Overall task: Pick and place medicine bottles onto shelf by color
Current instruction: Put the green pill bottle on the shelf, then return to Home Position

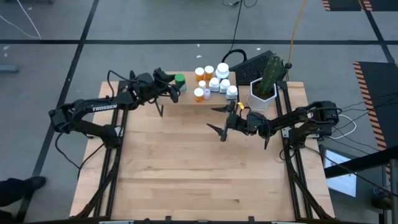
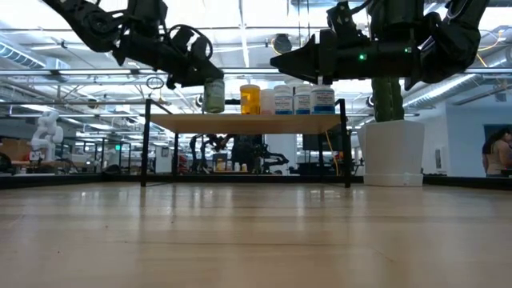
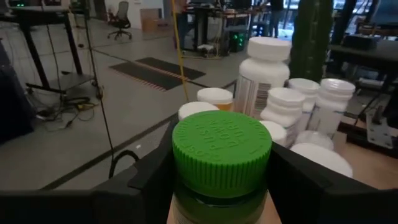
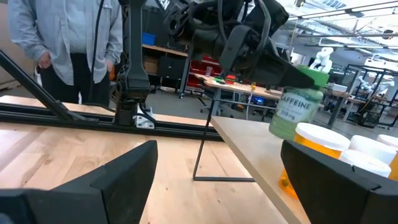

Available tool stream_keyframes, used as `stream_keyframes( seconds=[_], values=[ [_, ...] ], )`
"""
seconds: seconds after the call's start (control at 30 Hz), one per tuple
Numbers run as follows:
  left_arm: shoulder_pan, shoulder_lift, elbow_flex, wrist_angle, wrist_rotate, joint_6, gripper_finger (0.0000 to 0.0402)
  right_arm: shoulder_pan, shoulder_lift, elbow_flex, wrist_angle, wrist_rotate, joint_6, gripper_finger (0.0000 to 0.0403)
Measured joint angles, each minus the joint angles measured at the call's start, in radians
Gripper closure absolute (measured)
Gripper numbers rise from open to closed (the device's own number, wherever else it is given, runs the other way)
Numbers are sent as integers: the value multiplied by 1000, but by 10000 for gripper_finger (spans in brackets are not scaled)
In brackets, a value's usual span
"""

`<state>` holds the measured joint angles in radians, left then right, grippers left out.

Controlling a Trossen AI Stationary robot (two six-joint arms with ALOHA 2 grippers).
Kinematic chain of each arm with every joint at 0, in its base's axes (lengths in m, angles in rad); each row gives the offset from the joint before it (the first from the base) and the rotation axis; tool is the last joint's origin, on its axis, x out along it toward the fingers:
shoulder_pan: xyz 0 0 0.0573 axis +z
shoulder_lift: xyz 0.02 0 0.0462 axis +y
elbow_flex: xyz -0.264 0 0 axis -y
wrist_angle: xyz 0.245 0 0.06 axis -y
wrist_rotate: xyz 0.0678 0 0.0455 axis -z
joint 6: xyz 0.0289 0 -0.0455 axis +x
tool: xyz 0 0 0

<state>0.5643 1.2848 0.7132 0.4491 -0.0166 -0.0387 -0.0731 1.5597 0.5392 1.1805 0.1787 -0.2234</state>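
Note:
The shelf [image 1: 189,86] stands at the table's far middle on thin black legs [image 2: 146,144]. Orange bottles [image 1: 199,73] and white bottles [image 1: 222,70] stand clustered on its right half. My left gripper [image 1: 176,84] is part open around the green-capped bottle [image 3: 222,152] at the shelf's left end [image 2: 172,120]. Whether its base rests on the board or hangs just above it, I cannot tell. My right gripper [image 1: 216,119] is open and empty, above the table in front of the shelf, pointing toward the table's left. My left gripper has the green bottle just under its cap [image 3: 186,205] between its two fingers, one on each side. The fingers [image 4: 292,76] come level from the table's left. The bottle [image 2: 214,96] stands upright, its label [image 4: 293,109] showing below the fingers.
A white hexagonal pot with a cactus [image 1: 264,93] stands right of the shelf, and a black bag-like thing with a looped handle lies behind it. A person [image 4: 62,37] stands beyond the table's left side. Bare tabletop [image 1: 199,174] spreads in front of the shelf.

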Motion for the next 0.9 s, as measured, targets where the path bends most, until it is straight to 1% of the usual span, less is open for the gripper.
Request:
stream_keyframes(
  seconds=[0.3,0.5,0.63,0.7,0.77,0.9],
  values=[
    [-18,71,1,26,1,-14,179,0,0,0,0,0,1,64],
    [-28,83,1,36,2,-16,178,0,0,0,-3,-3,0,64],
    [-38,83,1,38,-7,2,173,0,0,0,-3,-25,1,64],
    [-40,82,1,39,-14,2,160,0,0,0,-10,-26,11,64],
    [-45,82,1,42,-14,3,137,0,0,0,-14,-26,22,64],
    [-50,75,1,55,-18,30,74,0,0,0,-13,-26,25,64]
  ],
)
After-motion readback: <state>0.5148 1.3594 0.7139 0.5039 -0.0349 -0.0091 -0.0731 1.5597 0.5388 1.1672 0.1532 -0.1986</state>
